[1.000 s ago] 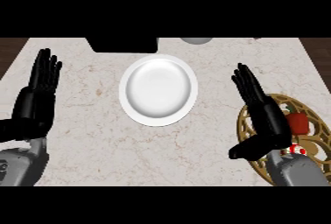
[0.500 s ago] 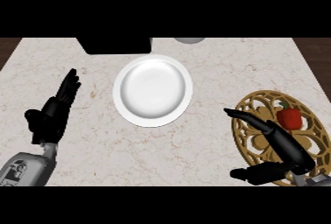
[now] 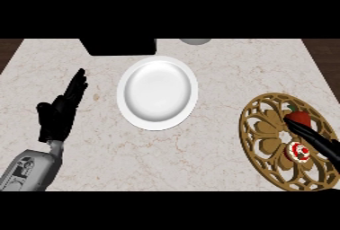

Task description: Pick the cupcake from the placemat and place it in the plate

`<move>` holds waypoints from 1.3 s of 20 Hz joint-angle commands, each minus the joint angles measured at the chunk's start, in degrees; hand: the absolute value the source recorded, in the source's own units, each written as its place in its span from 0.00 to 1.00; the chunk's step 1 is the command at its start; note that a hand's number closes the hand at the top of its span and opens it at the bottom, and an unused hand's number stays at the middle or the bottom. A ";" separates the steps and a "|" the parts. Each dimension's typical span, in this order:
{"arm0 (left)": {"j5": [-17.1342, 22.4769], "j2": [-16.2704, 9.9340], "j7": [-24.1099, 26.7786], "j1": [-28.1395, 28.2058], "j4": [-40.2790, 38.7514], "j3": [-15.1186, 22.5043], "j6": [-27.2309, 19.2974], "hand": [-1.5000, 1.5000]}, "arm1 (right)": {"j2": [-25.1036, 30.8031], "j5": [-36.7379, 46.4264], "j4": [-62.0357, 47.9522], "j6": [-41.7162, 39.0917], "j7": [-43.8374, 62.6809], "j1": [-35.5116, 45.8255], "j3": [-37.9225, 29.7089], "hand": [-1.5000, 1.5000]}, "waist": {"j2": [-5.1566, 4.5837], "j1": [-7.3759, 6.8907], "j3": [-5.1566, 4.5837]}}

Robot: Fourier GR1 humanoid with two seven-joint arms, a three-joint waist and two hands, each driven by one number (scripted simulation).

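A small cupcake (image 3: 299, 152) with white and red topping sits on the round golden openwork placemat (image 3: 269, 134) at the right. A red item with a green stem (image 3: 298, 117) lies on the same mat, farther back. My right hand (image 3: 317, 140) comes in from the right edge, its straight fingers lying across the mat between the red item and the cupcake; it is open and holds nothing. The white plate (image 3: 157, 92) stands at the counter's middle with nothing on it. My left hand (image 3: 61, 112) rests open at the left, fingers up.
A black box-like object (image 3: 119, 46) stands at the counter's back edge behind the plate. Beside it, at the back, is a grey round thing (image 3: 196, 41). Bare marble lies between the plate and the placemat.
My right hand has drawn back toward the right edge and now lies low over the placemat beside the cupcake. The left hand has lowered and settled at the left.
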State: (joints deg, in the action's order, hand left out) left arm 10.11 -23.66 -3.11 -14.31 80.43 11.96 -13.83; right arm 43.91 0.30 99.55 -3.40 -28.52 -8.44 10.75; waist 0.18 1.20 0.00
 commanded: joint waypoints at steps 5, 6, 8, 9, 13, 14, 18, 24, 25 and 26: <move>-1.38 0.30 -1.80 0.04 1.03 -0.41 -0.01 0.50 | 15.60 0.75 9.26 -5.94 9.47 -5.52 -12.39 0.00 | 0.18 0.13 -0.12; -1.73 1.38 1.30 0.11 -1.23 -0.34 0.10 0.50 | 17.49 3.06 9.35 -7.11 11.22 -4.97 -11.33 0.00 | -0.03 0.08 -0.17; -1.38 0.79 -1.02 -0.81 0.37 -0.56 0.58 0.50 | 21.50 1.29 8.79 -11.42 16.49 -2.74 -13.26 0.00 | -0.08 -0.74 -0.15; -2.25 2.62 -1.80 -1.85 -0.61 0.51 -0.43 0.50 | 21.70 2.28 10.25 -12.39 18.01 -3.52 -12.04 0.00 | -0.12 -0.44 -0.12; -3.38 2.60 0.65 -2.77 -3.75 -1.13 0.87 0.50 | 23.81 0.78 10.85 -18.26 20.99 -2.74 -15.90 0.00 | -0.18 -0.46 -0.06; -2.37 1.47 -1.16 -0.65 -0.13 -1.45 1.60 0.50 | 24.61 0.65 9.58 -19.84 22.47 -2.40 -16.08 0.00 | -0.11 -0.96 -0.04; -3.24 2.47 -4.23 -2.01 1.09 -2.37 2.38 0.50 | 20.27 4.64 9.38 -22.91 25.17 0.16 -13.49 0.00 | -0.14 -1.12 0.00; -4.15 3.56 -1.43 -0.04 -0.21 -3.93 4.88 0.50 | 11.82 14.82 6.14 -22.46 23.30 1.15 -7.31 0.00 | -0.18 -1.19 0.02; -5.88 5.21 -4.56 -3.88 0.24 -2.75 2.42 0.50 | 11.60 13.92 7.26 -24.59 30.49 7.09 -4.41 0.00 | -0.28 -1.63 0.00; -5.24 3.96 -0.73 -3.31 -3.38 -4.55 4.82 0.50 | 11.41 18.75 3.96 -23.02 25.43 4.58 -4.40 0.00 | -0.30 -1.30 0.01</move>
State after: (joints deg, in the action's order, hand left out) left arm 5.62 -19.95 -5.01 -16.18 79.70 8.75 -10.17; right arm 58.20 12.25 106.05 -26.40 -2.89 -5.12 2.82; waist -0.04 -0.14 -0.01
